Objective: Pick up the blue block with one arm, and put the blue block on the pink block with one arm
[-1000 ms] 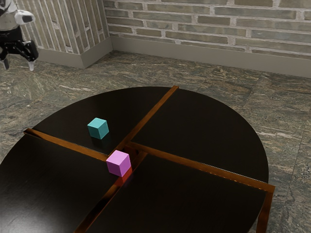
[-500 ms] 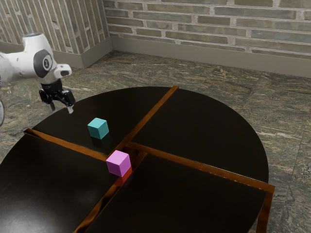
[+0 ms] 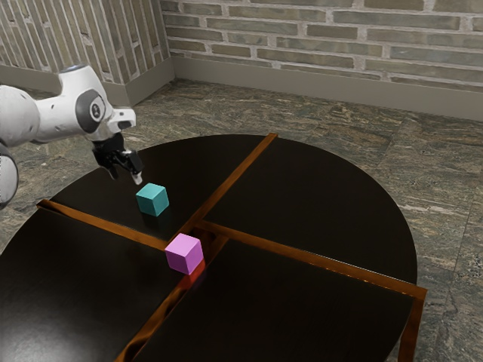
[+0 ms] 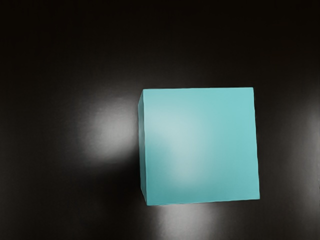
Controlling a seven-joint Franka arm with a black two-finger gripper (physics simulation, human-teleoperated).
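A blue-green block (image 3: 152, 199) rests on the dark round table (image 3: 317, 204), in the quarter toward the exterior view's left. From the wrist, the same block (image 4: 199, 145) lies just under my hand on the glossy black tabletop. My gripper (image 3: 125, 173) hovers a little above the block and to its left, apart from it, fingers pointing down and open with nothing between them. The pink block (image 3: 185, 253) sits nearer the front, where the wooden strips cross.
Raised wooden strips (image 3: 234, 181) split the tabletop into four quarters. One strip (image 3: 98, 220) runs close in front of the blue block. A stone floor and brick walls (image 3: 324, 30) surround the table.
My arm has swung in from the exterior view's upper left and come down toward the blue block. Both blocks stay where they were.
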